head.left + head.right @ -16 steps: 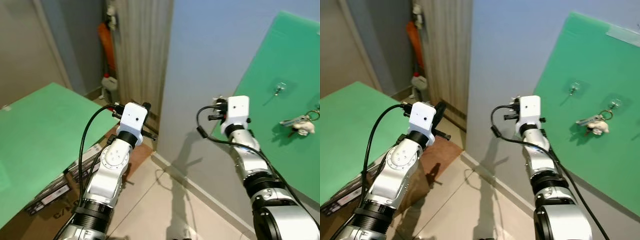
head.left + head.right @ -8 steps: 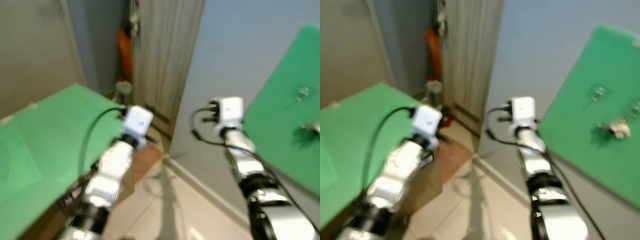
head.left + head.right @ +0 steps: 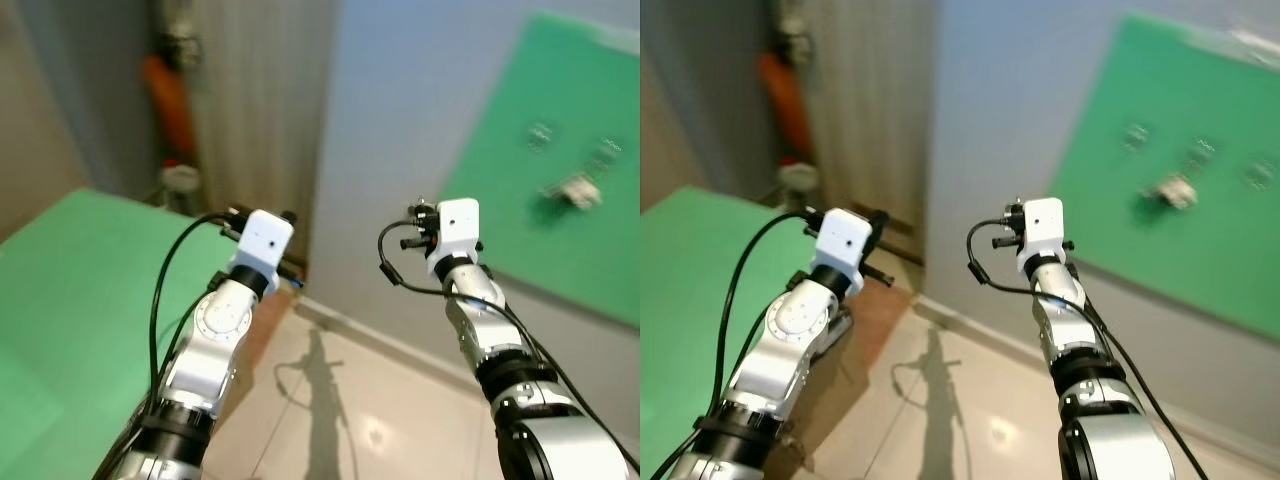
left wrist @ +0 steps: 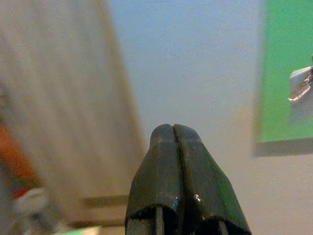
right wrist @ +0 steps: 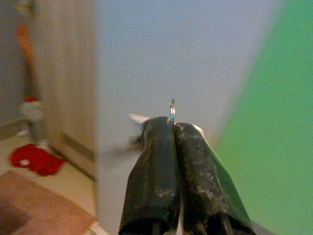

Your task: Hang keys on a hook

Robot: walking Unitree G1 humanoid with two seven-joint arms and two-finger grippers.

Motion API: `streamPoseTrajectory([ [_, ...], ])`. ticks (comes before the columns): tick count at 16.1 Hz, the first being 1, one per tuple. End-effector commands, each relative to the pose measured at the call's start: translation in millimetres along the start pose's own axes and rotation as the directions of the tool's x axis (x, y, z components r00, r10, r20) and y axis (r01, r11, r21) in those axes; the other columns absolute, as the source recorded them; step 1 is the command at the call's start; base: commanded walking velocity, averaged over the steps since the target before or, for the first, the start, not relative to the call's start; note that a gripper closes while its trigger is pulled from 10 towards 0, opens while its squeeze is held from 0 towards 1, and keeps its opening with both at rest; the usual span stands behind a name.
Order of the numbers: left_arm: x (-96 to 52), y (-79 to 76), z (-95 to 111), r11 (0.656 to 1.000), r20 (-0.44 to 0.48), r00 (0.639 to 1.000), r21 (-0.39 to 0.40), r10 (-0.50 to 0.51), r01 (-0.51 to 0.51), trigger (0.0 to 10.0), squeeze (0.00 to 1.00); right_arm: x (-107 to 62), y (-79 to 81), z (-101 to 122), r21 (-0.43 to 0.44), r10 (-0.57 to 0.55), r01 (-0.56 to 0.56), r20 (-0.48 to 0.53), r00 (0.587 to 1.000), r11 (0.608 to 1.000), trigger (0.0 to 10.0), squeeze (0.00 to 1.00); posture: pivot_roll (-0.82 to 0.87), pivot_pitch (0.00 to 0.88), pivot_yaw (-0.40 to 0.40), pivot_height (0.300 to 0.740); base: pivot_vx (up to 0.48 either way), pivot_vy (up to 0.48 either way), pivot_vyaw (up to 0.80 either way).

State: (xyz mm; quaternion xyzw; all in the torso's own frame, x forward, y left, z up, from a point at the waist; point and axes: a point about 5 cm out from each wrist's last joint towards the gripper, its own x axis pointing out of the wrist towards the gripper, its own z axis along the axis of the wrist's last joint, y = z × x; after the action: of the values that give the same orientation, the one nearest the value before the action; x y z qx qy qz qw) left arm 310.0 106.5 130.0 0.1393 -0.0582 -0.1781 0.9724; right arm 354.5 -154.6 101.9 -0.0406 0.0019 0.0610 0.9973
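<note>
A bunch of keys with a pale fob (image 3: 574, 190) hangs on the green board (image 3: 520, 230) on the wall, up and to the right of both arms. Two small hooks (image 3: 540, 132) sit just above it, one of them holding it. My right gripper (image 5: 173, 122) is shut, and a thin metal key ring (image 5: 172, 106) pokes out at its tips, with pale bits at either side. My left gripper (image 4: 173, 128) is shut with nothing in it and points at the pale wall. Both arms are held up in front of me, well short of the board.
A green-covered surface (image 3: 60, 300) fills the left side. A wood-grain door (image 3: 255, 100) and an orange object (image 3: 170, 95) stand in the far corner. The pale wall (image 3: 400, 120) meets tiled floor (image 3: 380, 400). A red item (image 5: 36, 159) and a brown mat (image 5: 44, 210) lie on the floor.
The whole picture has shifted and blurred, so the camera has moved; the green board now sits higher and looks smaller. Both arms hold the same raised pose.
</note>
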Motion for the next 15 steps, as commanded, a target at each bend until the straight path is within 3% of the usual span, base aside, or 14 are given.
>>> streamPoseTrajectory([
  [1, 1.6, -8.4, 1.1, 1.000, 0.002, 1.000, 0.001, -0.031, 0.031, 10.0, 0.00, 0.1, -8.2, 2.9, 0.006, -0.028, 0.028, 0.011, 1.000, 1.000, 10.0, 0.00, 0.06, 0.000, -0.045, 0.740, 0.000, 0.000, -0.68],
  [9, 3.6, -8.2, 0.1, 0.999, -0.013, 0.999, 0.023, -0.041, 0.041, 10.0, 0.00, 0.2, -3.6, 0.7, -0.013, -0.005, 0.005, -0.003, 1.000, 1.000, 10.0, 0.00, 0.07, 0.000, -0.041, 0.740, 0.000, 0.000, -0.56],
  [15, 4.9, -7.7, 3.8, 0.999, 0.011, 0.999, 0.030, -0.046, 0.046, 10.0, 0.00, 1.0, -2.9, 2.2, -0.025, 0.001, -0.001, 0.003, 1.000, 1.000, 10.0, 0.00, 0.06, 0.000, -0.034, 0.740, 0.423, 0.000, 0.00],
])
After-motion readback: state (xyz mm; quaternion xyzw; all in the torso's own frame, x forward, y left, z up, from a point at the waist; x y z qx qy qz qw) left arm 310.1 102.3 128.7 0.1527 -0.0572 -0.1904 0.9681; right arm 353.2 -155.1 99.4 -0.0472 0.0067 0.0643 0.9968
